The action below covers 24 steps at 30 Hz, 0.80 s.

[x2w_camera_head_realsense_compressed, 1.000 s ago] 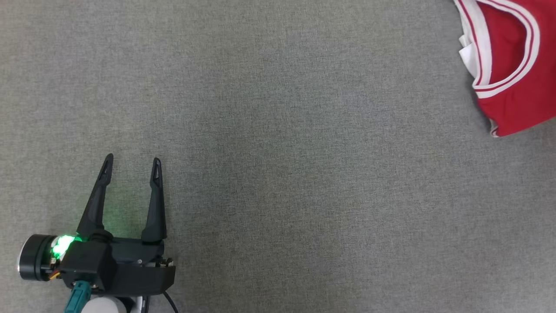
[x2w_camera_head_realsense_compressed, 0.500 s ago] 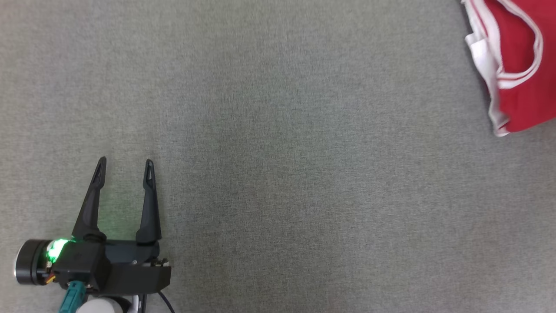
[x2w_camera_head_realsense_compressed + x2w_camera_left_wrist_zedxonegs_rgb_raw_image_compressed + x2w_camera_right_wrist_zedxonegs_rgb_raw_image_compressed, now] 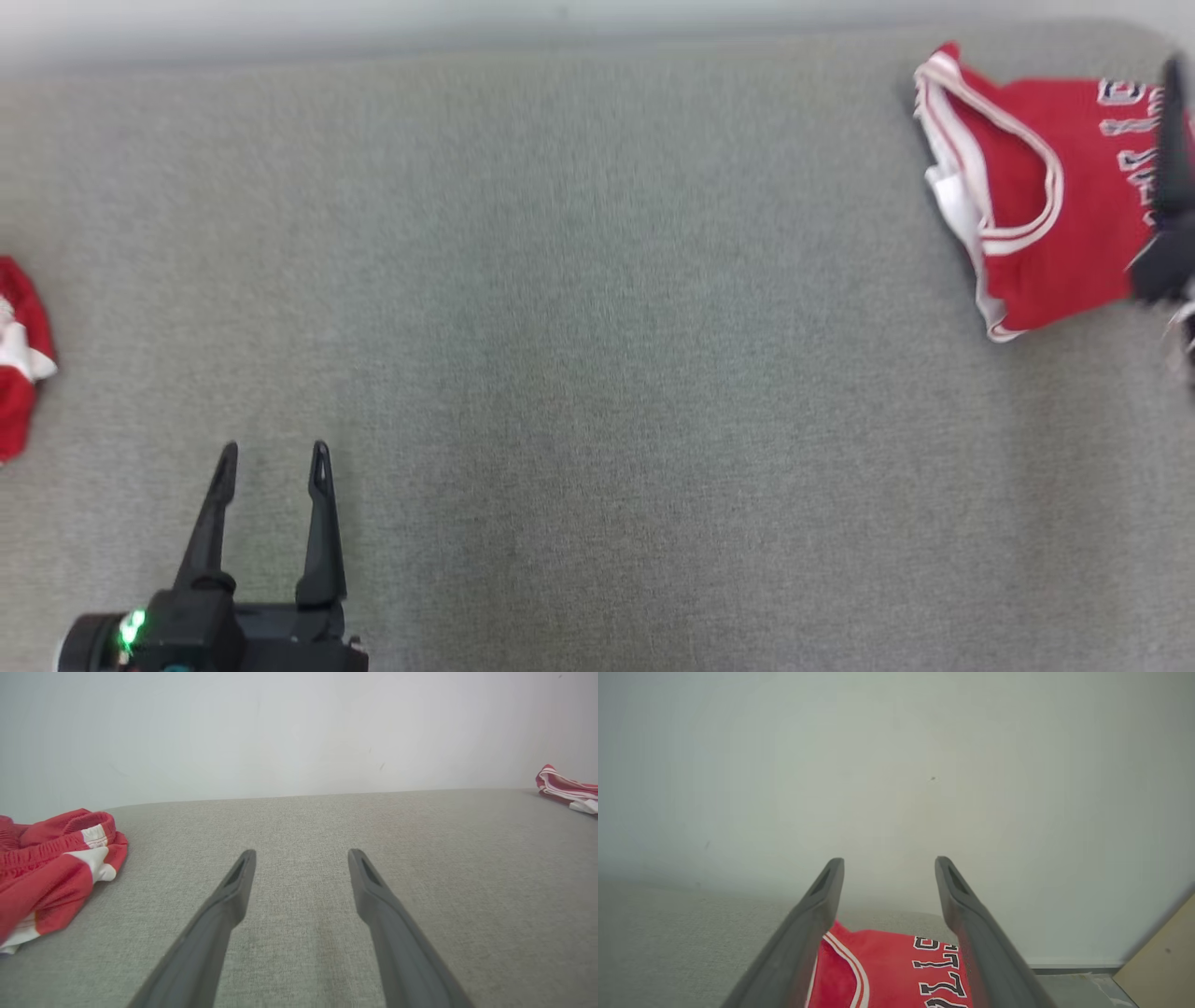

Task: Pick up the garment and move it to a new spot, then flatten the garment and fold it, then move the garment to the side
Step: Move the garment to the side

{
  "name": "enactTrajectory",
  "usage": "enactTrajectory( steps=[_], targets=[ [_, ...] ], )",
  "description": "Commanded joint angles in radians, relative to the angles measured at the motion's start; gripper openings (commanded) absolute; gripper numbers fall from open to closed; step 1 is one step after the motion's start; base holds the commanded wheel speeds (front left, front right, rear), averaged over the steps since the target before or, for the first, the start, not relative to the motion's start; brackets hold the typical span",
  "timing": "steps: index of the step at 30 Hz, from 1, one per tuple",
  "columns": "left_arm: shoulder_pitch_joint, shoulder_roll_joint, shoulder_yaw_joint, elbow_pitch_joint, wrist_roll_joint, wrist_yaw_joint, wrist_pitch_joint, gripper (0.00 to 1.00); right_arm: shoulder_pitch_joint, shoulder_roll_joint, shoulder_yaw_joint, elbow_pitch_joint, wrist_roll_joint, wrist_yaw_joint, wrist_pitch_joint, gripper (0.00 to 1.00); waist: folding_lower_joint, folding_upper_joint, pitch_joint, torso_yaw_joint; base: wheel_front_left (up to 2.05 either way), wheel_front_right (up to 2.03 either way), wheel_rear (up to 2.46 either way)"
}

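The garment [image 3: 1036,224] is a red jersey with white trim and dark lettering, lying folded on the grey table [image 3: 597,373] at the far right. In the right wrist view my right gripper [image 3: 889,862] hangs open well above the garment [image 3: 887,970], with nothing between its fingers. One of its dark fingers [image 3: 1173,159] shows blurred at the head view's right edge, over the lettering. My left gripper [image 3: 274,450] is open and empty near the front left. The left wrist view has the left gripper [image 3: 302,855] pointing across bare cloth, with the garment [image 3: 567,791] far off to the right.
A crumpled pair of red and white shorts [image 3: 19,364] lies at the table's left edge, close to the left gripper's left side [image 3: 46,868]. A pale wall [image 3: 560,28] rises behind the far edge. A tan board [image 3: 1167,961] stands past the table's right end.
The head camera has tilted up, so the whole picture slid down and the wall and shorts came into view. The jersey's collar edge lifted, then settled. The right gripper's finger now shows over it.
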State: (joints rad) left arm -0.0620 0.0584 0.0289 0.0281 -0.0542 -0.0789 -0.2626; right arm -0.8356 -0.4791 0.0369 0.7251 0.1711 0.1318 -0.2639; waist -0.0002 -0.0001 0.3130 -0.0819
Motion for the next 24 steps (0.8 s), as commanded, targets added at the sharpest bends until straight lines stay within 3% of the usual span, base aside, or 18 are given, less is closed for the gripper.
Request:
enactTrajectory(
  steps=[1,7,12,19,24],
  targets=[
    [0.021,-0.004,-0.001,0.007,-0.005,0.003,-0.002,1.0,0.064,0.029,-0.017,-0.046,0.008,-0.002,0.0,1.0,0.0002,0.0001,-0.077,0.012,0.0,0.0,0.0],
    [0.056,-0.007,-0.006,0.015,-0.008,0.009,-0.002,1.0,0.305,0.156,-0.054,-0.228,0.017,-0.002,0.0,1.0,0.0002,0.0001,-0.138,0.024,0.0,0.0,0.0],
    [0.082,-0.007,0.002,0.02,-0.009,0.009,-0.002,1.0,0.465,0.254,-0.025,-0.339,0.027,-0.002,0.0,1.0,0.0002,0.0001,-0.176,0.024,0.0,0.0,0.0],
    [0.1,-0.008,0.017,0.025,-0.008,0.005,-0.002,1.0,0.625,0.331,0.006,-0.48,-0.007,-0.002,0.0,1.0,0.0002,0.0001,-0.206,0.025,0.0,0.0,0.0],
    [0.109,-0.008,0.005,0.02,-0.021,0.018,-0.002,1.0,0.731,0.386,-0.028,-0.584,-0.033,-0.002,0.0,1.0,0.0002,0.0001,-0.224,0.027,0.0,0.0,0.0]
  ],
)
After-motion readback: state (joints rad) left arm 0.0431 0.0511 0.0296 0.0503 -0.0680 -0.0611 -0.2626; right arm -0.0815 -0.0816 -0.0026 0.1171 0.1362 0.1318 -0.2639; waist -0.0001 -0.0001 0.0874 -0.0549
